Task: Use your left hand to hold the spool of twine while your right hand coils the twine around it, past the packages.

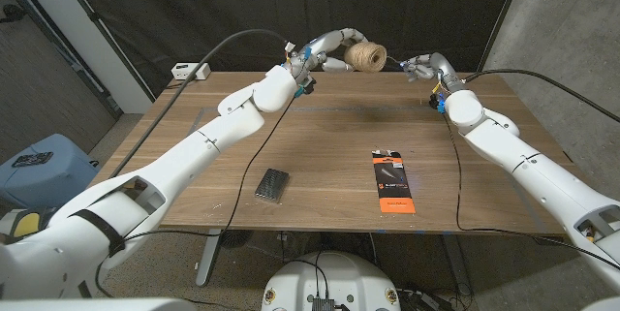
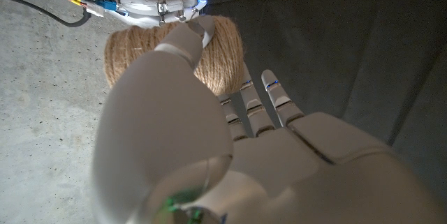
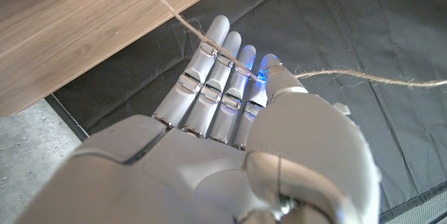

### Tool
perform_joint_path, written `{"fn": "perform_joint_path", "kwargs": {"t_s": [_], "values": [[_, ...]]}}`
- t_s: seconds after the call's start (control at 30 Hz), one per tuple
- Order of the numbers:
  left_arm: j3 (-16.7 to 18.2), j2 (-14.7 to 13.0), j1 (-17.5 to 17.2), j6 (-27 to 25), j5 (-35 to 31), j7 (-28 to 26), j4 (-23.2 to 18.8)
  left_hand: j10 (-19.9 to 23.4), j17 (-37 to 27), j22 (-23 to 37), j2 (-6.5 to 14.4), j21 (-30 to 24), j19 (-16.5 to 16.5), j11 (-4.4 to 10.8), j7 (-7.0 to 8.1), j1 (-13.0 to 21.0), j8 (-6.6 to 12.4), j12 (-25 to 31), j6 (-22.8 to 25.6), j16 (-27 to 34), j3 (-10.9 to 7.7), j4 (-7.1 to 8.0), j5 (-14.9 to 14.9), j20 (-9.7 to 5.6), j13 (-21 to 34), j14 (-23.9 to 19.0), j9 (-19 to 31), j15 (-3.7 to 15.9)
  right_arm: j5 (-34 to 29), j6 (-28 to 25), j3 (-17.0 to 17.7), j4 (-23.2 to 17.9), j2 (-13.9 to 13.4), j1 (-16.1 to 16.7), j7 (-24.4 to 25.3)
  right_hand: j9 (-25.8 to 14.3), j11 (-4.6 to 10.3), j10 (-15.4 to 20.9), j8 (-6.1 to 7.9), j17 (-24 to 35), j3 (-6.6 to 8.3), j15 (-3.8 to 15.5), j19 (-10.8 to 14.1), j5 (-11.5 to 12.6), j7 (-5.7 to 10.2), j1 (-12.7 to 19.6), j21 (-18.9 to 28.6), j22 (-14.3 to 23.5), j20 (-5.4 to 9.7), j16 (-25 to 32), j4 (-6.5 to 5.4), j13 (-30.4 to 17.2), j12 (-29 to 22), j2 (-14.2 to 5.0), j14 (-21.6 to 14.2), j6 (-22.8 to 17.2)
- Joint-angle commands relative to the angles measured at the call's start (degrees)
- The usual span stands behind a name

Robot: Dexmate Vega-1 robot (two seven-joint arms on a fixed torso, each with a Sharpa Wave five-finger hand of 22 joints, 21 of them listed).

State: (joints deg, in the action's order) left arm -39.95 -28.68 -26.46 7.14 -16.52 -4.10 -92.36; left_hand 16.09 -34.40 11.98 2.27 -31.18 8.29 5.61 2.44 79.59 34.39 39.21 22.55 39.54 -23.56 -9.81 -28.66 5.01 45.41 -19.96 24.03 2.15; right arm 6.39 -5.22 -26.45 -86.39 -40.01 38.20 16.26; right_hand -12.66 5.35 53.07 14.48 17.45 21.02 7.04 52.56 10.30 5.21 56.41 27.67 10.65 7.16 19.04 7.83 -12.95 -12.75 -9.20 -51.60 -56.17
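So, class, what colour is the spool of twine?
Light tan-brown; the spool of twine shows best in the left wrist view.

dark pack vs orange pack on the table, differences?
The dark pack is small, grey-black and lies tilted, on the robot's left of the table's middle. The orange pack is longer, black with orange ends, lies nearly straight along the table's depth, and sits further right. Both lie flat on the wooden table, untouched, nearer the camera than the hands.

The head view looks down over the wooden table (image 1: 320, 146) from above, while both wrist views sit close behind their hands, apparently sharing the spool of twine (image 1: 366, 56) (image 2: 174, 60).
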Motion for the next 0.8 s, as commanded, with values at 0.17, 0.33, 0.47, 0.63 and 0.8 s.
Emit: {"fn": "perform_joint_path", "kwargs": {"t_s": [0.17, 0.33, 0.47, 0.63, 0.8], "values": [[-0.2, 1.21, -0.17, -3.3, -1.48, -3.42, -0.75, 3.59, -0.12, 0.13, 3.0, -0.5, -0.03, -3.46, -3.81, -2.22, 1.38, 0.15, 5.18, -0.08, -0.83, 0.5, -0.53, -0.16, 3.25, -0.47, 0.44, 0.12, 0.13, -2.0, 0.17, -4.22, 0.12, 2.37, 1.39, -0.23, -0.04, 0.48, 0.08, 0.09, -0.08, 5.38, -0.34, -0.16, -0.08, 0.15, 0.47, 0.19, 3.63, -0.03, 0.06, -0.17, 0.17, -0.37, -0.84, -0.52], [-0.52, 1.66, -0.09, -4.53, -2.01, -4.23, -0.94, 3.7, -0.25, 0.13, 3.02, -0.53, -0.07, -3.57, -4.0, -2.14, 1.37, 0.17, 5.17, 0.03, -0.81, 0.46, -0.52, -0.06, 3.28, -0.45, 0.45, 0.09, 0.08, -2.07, 0.18, -4.76, 0.31, 2.75, 1.76, -0.24, -0.08, 0.47, 0.03, 0.11, -0.09, 5.35, -0.31, -0.16, -0.13, 0.17, 0.55, 0.19, 3.62, -0.04, 0.06, -0.17, 0.2, -0.38, -0.86, -0.52], [-0.96, 2.14, -0.17, -6.56, -3.23, -5.41, -1.52, 3.77, -0.47, 0.14, 3.05, -0.54, -0.14, -3.7, -4.05, -2.11, 1.38, 0.19, 5.24, 0.25, -0.71, 0.47, -0.48, 0.03, 3.32, -0.39, 0.46, -0.1, 0.21, -2.32, 0.22, -5.01, 0.61, 2.9, 2.01, -0.24, -0.06, 0.54, 0.0, 0.15, -0.11, 5.31, -0.31, -0.18, -0.11, 0.17, 0.62, 0.18, 3.62, -0.03, 0.04, -0.18, 0.2, -0.41, -0.94, -0.55], [-1.34, 2.53, -0.13, -8.58, -3.35, -5.55, -2.02, 3.78, -0.63, 0.14, 3.06, -0.54, -0.28, -3.83, -4.43, -2.06, 1.33, 0.17, 5.15, 0.38, -0.67, 0.45, -0.52, 0.18, 3.36, -0.31, 0.5, -0.3, 0.29, -1.94, 0.07, -5.05, 0.77, 2.96, 1.79, -0.25, -0.07, 0.57, -0.02, 0.17, -0.11, 5.35, -0.32, -0.18, -0.09, 0.23, 0.68, 0.18, 3.58, -0.02, 0.07, -0.18, 0.21, -0.41, -0.99, -0.59], [-1.68, 2.83, 0.0, -11.19, -3.44, -5.47, -2.5, 3.74, -0.75, 0.15, 2.99, -0.51, -0.51, -3.99, -4.79, -2.04, 1.27, 0.1, 5.13, 0.46, -0.63, 0.43, -0.55, 0.42, 3.35, -0.21, 0.51, -0.55, 0.33, -1.93, -0.02, -5.38, 0.98, 3.11, 1.83, -0.26, 0.0, 0.63, -0.04, 0.17, -0.11, 5.37, -0.37, -0.18, -0.07, 0.27, 0.72, 0.17, 3.58, -0.07, 0.1, -0.18, 0.2, -0.41, -0.97, -0.62]]}}
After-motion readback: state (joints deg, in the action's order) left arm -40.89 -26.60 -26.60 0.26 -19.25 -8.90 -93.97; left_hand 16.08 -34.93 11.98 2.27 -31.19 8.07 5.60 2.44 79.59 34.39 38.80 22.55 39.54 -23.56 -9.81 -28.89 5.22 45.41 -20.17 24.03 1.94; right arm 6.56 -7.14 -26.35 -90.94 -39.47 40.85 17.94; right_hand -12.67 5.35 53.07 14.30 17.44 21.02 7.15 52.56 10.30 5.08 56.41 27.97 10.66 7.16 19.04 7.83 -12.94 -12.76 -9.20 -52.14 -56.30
